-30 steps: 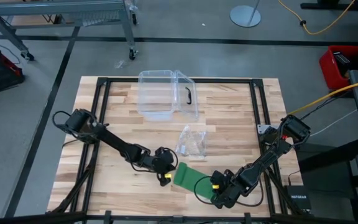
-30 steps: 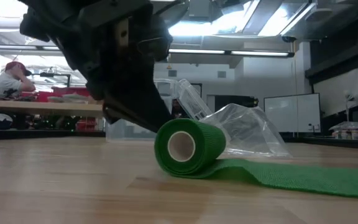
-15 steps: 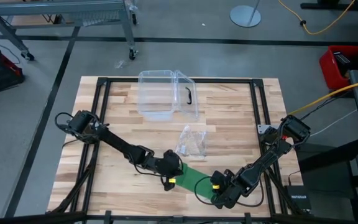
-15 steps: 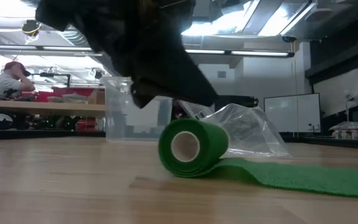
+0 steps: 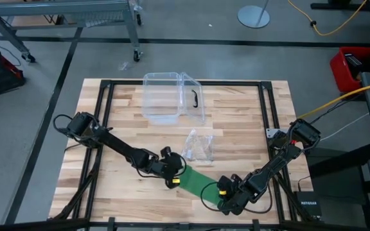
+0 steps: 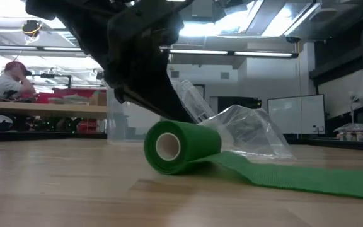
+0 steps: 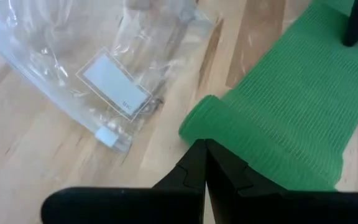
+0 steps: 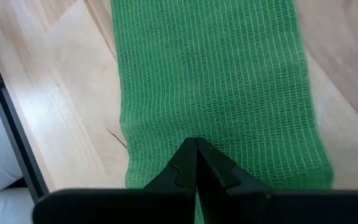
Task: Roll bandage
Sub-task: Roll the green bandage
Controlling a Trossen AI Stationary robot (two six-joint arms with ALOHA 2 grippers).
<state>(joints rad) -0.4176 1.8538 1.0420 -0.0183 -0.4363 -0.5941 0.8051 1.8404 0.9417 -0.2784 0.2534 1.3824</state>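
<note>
1. The left gripper (image 5: 172, 180) sits low over the front middle of the desk (image 5: 236, 122), its jaws clenched with nothing between them; in the left wrist view the closed tips (image 7: 202, 163) rest at the rolled end of the bandage (image 5: 198, 184).
2. The bandage lies on the desk near the front edge: a rolled part at its left end and a flat green strip running right and toward the front. In the low view the roll (image 6: 180, 145) lies on its side, its hollow core facing the camera.
3. A clear wrapper (image 5: 198, 145) lies just behind the roll; a clear box (image 5: 171, 96) stands farther back.
4. The right gripper (image 5: 222, 199) is at the strip's far end, jaws clenched and empty, tips (image 8: 194, 163) pressed down on the flat cloth.
</note>
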